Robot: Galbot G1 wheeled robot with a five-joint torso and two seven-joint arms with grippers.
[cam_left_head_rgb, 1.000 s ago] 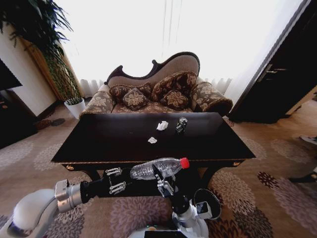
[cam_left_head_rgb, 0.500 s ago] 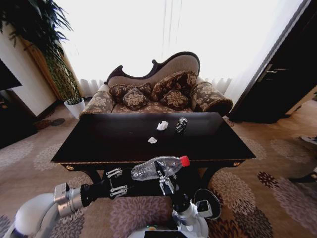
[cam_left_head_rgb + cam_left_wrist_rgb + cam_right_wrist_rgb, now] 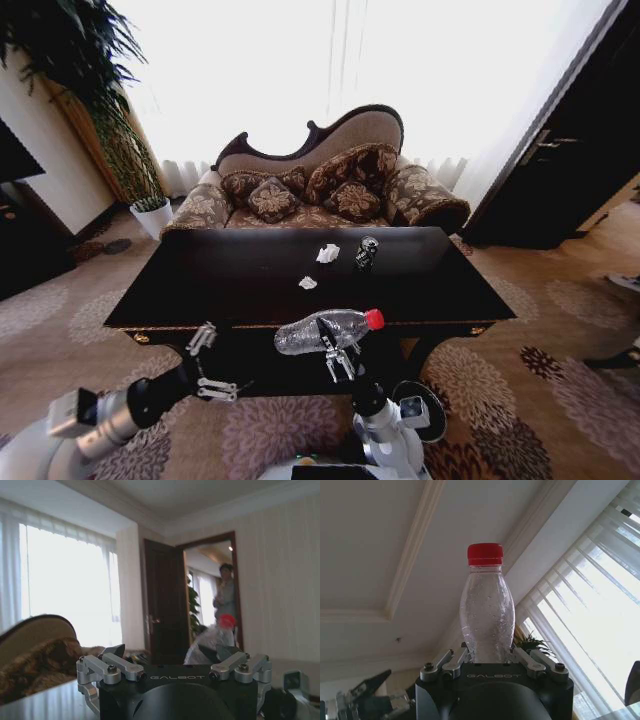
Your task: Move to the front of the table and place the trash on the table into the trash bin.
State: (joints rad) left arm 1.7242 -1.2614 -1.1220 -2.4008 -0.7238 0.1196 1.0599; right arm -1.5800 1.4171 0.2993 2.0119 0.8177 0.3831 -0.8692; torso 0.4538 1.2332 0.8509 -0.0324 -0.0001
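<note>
— Right gripper (image 3: 330,345)?
— Raised before the front edge of the black surface (image 3: 250,290), fingers clamped on the clear bottle (image 3: 325,330), lying sideways, red cap toward the right.
— Left gripper (image 3: 205,365)?
— Higher, to the left of the bottle, apart from it; fingers spread wide, holding nothing.
— Rest of the trash?
— On the surface: dark can (image 3: 366,253) near the far edge, one white paper scrap (image 3: 327,253) just beside it, another scrap (image 3: 308,283) nearer the middle.
</note>
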